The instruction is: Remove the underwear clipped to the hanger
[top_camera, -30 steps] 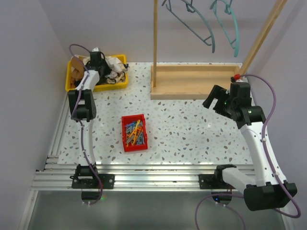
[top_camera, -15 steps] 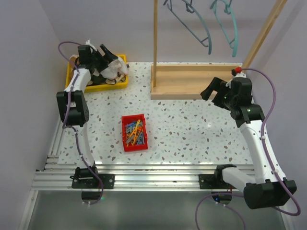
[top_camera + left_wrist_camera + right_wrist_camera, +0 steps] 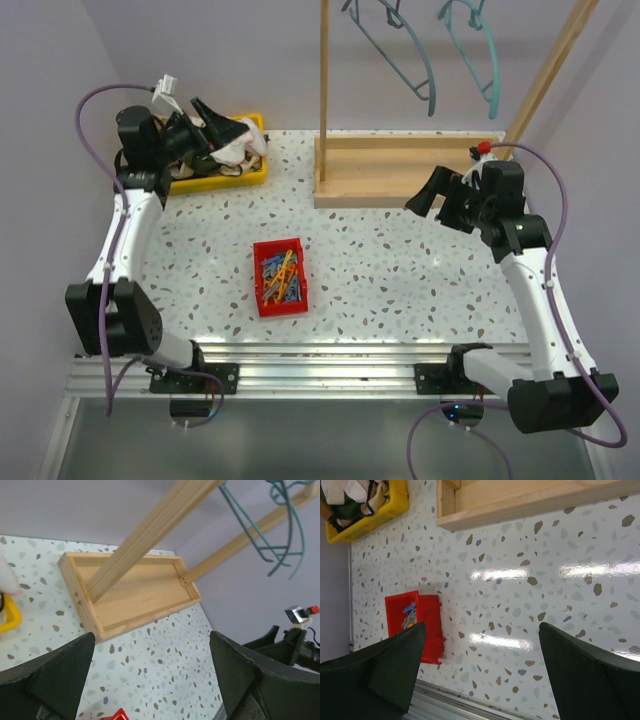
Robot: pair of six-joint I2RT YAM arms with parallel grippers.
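Top external view shows my left gripper [image 3: 205,128] up over the far left corner, high above the yellow tray [image 3: 255,172]. Its fingers are spread wide and hold nothing. The underwear [image 3: 236,140] lies piled in that tray, pale cloth on top with some black edges showing. No finger brushes the pile.

The two green hangers [image 3: 405,55] on the wooden stand [image 3: 400,172] look bare, as far as I can see them. Their tops are cut off by the edge of the view. So I think the job is almost done, and the step now is getting my left arm away from the tray.

To do that well, I would lift straight up first and move sideways after. I would keep the fingers wide, so no cloth gets pinched and pulled back out. I would go slow and watch the pile. If a bit of cloth comes up with a finger, I stop and give a small shake.

My right gripper [image 3: 440,196] is on the right, near the stand, wide apart and holding nothing too. I would hold it there, away from the stand's post.

The red box [image 3: 279,277] of pegs sits in the middle, well clear of both arms
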